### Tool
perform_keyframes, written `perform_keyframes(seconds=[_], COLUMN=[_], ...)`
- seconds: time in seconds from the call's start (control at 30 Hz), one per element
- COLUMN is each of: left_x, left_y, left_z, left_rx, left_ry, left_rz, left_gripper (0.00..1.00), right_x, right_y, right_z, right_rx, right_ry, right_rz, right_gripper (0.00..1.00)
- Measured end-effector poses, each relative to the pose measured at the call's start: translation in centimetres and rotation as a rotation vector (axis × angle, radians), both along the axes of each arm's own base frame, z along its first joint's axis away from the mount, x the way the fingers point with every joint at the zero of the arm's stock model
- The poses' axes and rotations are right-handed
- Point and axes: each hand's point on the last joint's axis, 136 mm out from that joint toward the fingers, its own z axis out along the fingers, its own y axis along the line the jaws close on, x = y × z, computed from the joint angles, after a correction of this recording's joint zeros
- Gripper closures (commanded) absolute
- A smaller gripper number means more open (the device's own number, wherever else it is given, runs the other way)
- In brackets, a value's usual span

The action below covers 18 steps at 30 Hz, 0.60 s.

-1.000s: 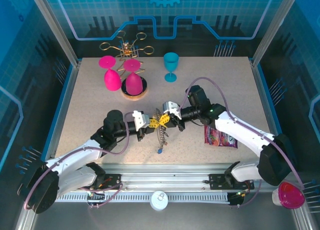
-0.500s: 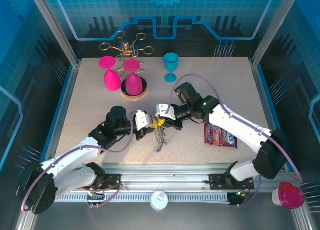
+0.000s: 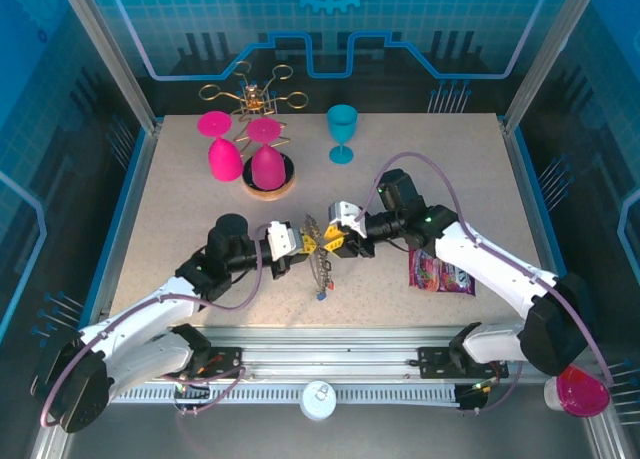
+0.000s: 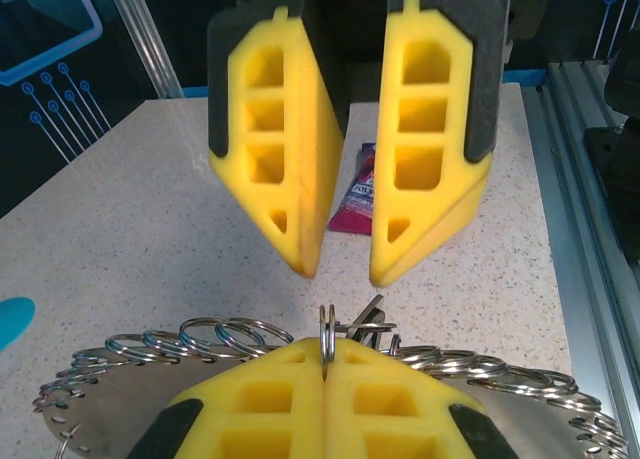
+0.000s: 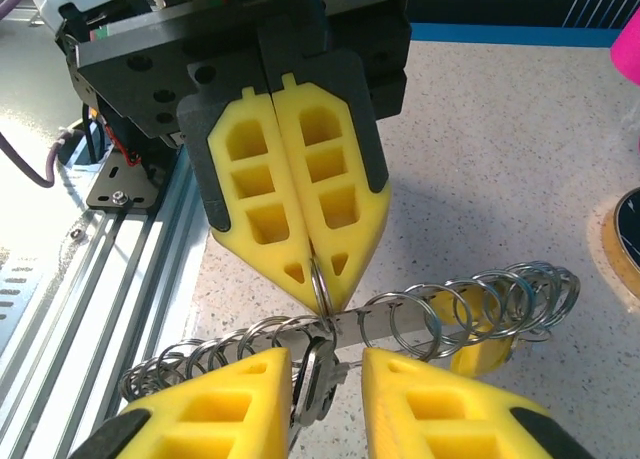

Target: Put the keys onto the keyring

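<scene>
Top external: the right fingers (image 4: 268, 149) are slightly parted beside the ring and closing again. A second ago they were clamped beside the left ones.

The left fingers (image 4: 262, 399) are pinched shut on one split ring. The keyring (image 3: 318, 257) hangs from that grip at frame centre, with a blue-tagged key (image 3: 319, 299) dangling at its lower end.

My read is that the left arm alone carries the ring for now, and the right arm is about to grip it again.

The bench (image 3: 180, 199) is speckled beige inside a blue-panelled enclosure. Pink goblets (image 3: 225, 157) and a teal goblet (image 3: 342, 134) stand at the back.

One keyring (image 3: 320, 269), one teal goblet (image 3: 342, 131), one packet (image 3: 440, 274).
</scene>
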Motion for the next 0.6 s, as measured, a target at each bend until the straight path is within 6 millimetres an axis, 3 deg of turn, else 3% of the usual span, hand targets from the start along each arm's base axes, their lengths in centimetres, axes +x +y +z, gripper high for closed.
perform_keyframes(seconds=[0.6], left_x=[0.0], left_y=[-0.3], left_z=[-0.1], left_rx=[-0.024], left_ry=[0.014], left_rz=[-0.015], left_gripper=[1.00], right_x=[0.0], right_y=[1.2], right_z=[-0.9], right_rx=[0.017], right_ry=[0.039], right_rz=[0.038], right_gripper=[0.86])
